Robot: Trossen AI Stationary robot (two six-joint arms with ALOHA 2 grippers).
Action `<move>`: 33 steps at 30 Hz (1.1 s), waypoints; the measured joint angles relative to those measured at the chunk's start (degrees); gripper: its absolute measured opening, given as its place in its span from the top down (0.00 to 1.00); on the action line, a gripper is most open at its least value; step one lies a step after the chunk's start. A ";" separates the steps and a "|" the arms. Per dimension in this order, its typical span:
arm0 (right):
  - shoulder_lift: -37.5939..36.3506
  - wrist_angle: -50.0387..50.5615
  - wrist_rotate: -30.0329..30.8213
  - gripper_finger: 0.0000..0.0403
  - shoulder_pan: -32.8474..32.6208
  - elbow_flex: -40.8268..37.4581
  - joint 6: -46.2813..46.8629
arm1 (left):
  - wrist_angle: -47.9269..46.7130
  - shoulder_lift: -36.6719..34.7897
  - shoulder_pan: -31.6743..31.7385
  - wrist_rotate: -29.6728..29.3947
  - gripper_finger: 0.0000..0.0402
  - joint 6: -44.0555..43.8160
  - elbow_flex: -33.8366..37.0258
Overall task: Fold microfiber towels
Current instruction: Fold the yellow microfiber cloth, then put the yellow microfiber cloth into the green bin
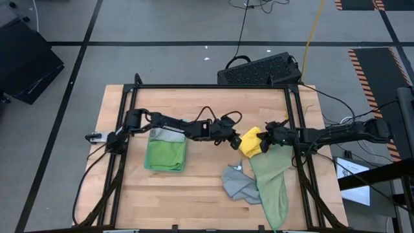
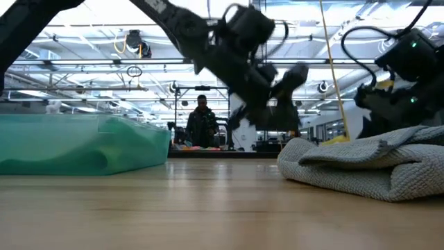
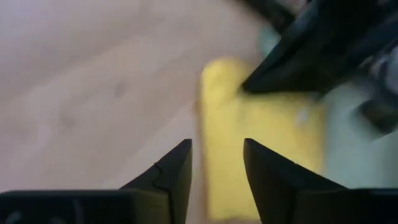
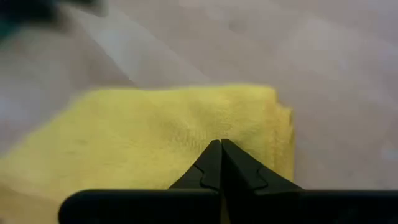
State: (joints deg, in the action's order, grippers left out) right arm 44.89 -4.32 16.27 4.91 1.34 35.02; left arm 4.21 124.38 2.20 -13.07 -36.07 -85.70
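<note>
A folded yellow towel [image 1: 251,142] [image 4: 155,130] lies on the wooden table right of centre, at the far end of a pale sage towel [image 1: 272,184]. My left gripper [image 1: 234,139] [image 3: 217,144] is open just left of the yellow towel [image 3: 261,137], with nothing between its fingers. My right gripper [image 1: 266,139] [image 4: 219,143] is shut and points slanting down over the yellow towel from the right. A crumpled grey towel [image 1: 239,184] [image 2: 374,163] lies nearer the front edge. My right gripper's shut fingertips [image 4: 219,148] stand over the top face of the folded yellow towel [image 4: 205,127], slanting down from the table's right side. I cannot tell whether they touch the cloth. The towel lies flat on the table.
A stack of folded green and pale towels [image 1: 166,152] [image 2: 76,142] lies left of centre. A black frame [image 1: 213,86] runs around the work area. A large black case sits beyond the table's far edge. A person [image 2: 202,121] stands in the room behind.
</note>
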 joint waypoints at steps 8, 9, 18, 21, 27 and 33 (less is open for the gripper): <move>0.01 1.39 -2.93 1.00 0.00 5.37 -4.15 | 0.46 2.03 0.58 5.59 0.47 -1.53 -0.08; -0.15 1.91 -3.10 1.00 0.00 6.96 -4.74 | 0.40 2.46 0.45 5.59 0.46 -1.45 -0.06; -0.35 15.51 -6.06 1.00 0.02 20.28 -8.56 | 0.19 4.16 1.73 10.54 0.39 -9.38 -0.01; -0.35 17.61 -6.06 1.00 0.21 21.94 -9.18 | 1.99 5.46 1.96 11.63 0.39 -10.90 0.05; -0.32 18.24 -7.77 1.00 1.59 22.15 -8.43 | 5.21 6.61 1.88 15.69 0.39 -10.10 -0.01; -0.46 18.03 -10.39 1.00 3.03 22.72 -7.26 | 7.08 8.66 0.57 14.71 0.40 -6.10 -0.12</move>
State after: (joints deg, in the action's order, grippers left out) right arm 44.43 13.72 5.88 7.94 24.06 27.77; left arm 11.29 133.04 2.77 1.64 -42.17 -85.82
